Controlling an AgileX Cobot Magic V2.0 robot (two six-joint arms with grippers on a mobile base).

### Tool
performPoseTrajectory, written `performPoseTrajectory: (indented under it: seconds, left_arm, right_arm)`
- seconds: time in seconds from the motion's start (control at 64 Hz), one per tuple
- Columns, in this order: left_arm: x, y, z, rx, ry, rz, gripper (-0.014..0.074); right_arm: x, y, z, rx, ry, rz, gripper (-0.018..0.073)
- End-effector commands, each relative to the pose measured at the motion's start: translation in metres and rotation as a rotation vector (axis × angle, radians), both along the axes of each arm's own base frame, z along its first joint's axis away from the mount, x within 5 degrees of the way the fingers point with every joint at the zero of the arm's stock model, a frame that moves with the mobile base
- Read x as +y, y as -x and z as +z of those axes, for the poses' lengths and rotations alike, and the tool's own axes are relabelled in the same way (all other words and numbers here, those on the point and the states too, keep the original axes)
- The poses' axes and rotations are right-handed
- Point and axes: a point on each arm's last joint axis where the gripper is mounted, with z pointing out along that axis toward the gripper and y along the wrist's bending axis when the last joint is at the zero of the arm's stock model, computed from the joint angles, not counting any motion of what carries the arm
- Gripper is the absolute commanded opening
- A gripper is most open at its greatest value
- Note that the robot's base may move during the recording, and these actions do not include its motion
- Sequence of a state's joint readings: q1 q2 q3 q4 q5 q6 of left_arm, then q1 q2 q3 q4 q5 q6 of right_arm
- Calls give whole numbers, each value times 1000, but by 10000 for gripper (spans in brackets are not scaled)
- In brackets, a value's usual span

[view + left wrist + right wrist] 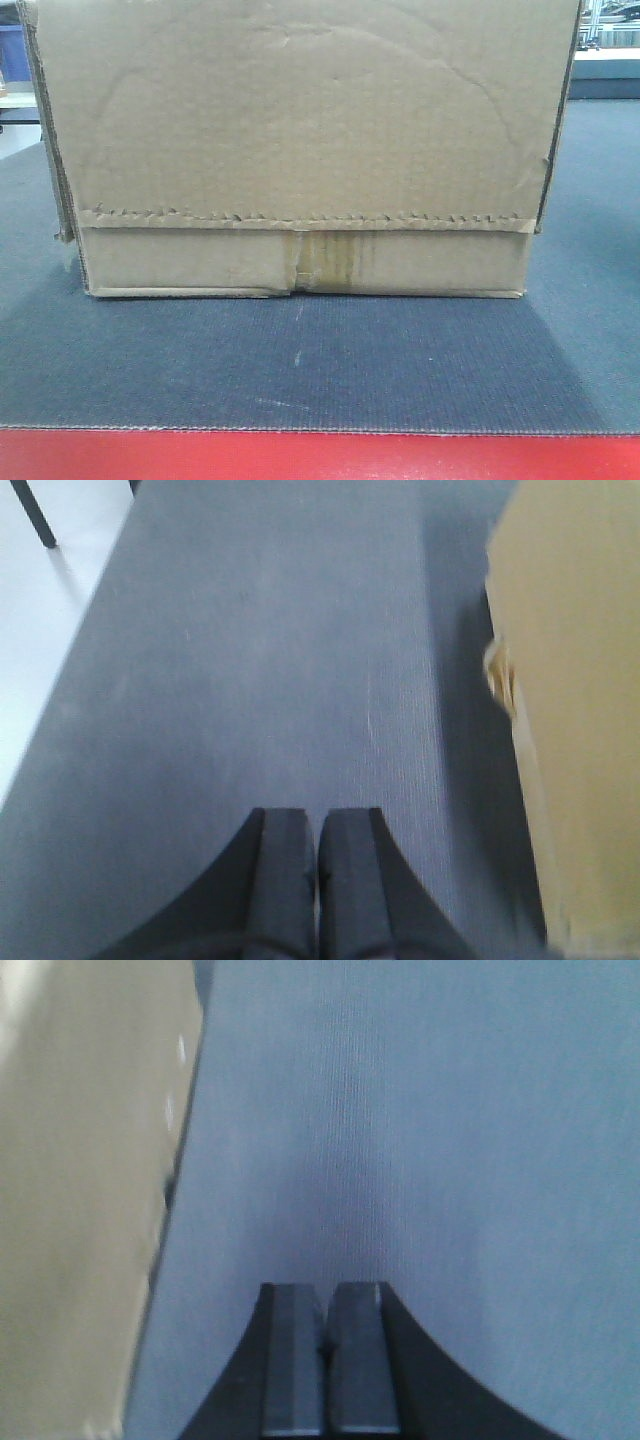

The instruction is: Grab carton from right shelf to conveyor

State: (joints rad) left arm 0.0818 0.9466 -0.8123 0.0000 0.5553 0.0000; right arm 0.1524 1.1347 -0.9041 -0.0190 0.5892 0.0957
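The carton (300, 140), a worn brown cardboard box with a jagged flap line and yellowish tape on its seam, stands on the dark grey conveyor (300, 370) just behind the red edge strip. In the left wrist view the carton (575, 710) fills the right side, and my left gripper (317, 815) hangs shut and empty over the conveyor (270, 660) to its left. In the right wrist view the carton (85, 1180) fills the left side, with my right gripper (327, 1288) shut and empty over the conveyor (420, 1140) beside it. The right shelf is out of view.
Pale floor (45, 630) and a dark leg (35, 515) lie past the belt's left edge. A blue bin (12, 50) shows at the far left behind the carton, and another grey-topped surface (605, 75) at the far right.
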Motion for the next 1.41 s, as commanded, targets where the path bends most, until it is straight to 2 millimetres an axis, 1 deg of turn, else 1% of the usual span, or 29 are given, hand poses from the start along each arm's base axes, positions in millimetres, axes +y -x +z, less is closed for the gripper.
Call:
performPoseTrajectory:
  seconds: [0.0,0.062,0.109,0.172,0.234,0.344,0.5,0.656,0.75,0.844,1.391]
  left_arm:
    - [0,21,-10,-78,-22,1,15]
    - [-2,34,-19,-110,-30,-2,15]
    - [-3,44,-22,-155,-34,-2,15]
    - [-5,55,-28,-199,-36,-11,15]
    - [-8,66,-27,-274,-40,-26,15]
    - [-11,84,-25,-366,-43,-47,15]
    - [-13,112,-14,-497,-50,-50,15]
    - [-13,135,-6,-610,-57,-48,15]
    - [-14,143,-4,-650,-59,-48,15]
    - [-14,146,-3,-666,-60,-48,15]
    - [-14,147,-3,-668,-61,-48,15]
  right_arm:
    - [-5,25,-19,-84,5,5,-69]
    - [-7,40,-24,-132,-2,6,-69]
    - [-9,54,-30,-167,-8,9,-69]
    - [-12,71,-30,-221,-16,9,-69]
    - [-14,87,-31,-263,-22,9,-69]
    - [-18,114,-25,-375,-37,9,-69]
    - [-25,158,-7,-599,-69,6,-69]
    - [-29,188,2,-755,-52,19,-69]
    - [-30,196,3,-792,-45,22,-69]
    - [-30,197,3,-796,-46,22,-69]
    - [-30,197,4,-808,-47,22,-69]
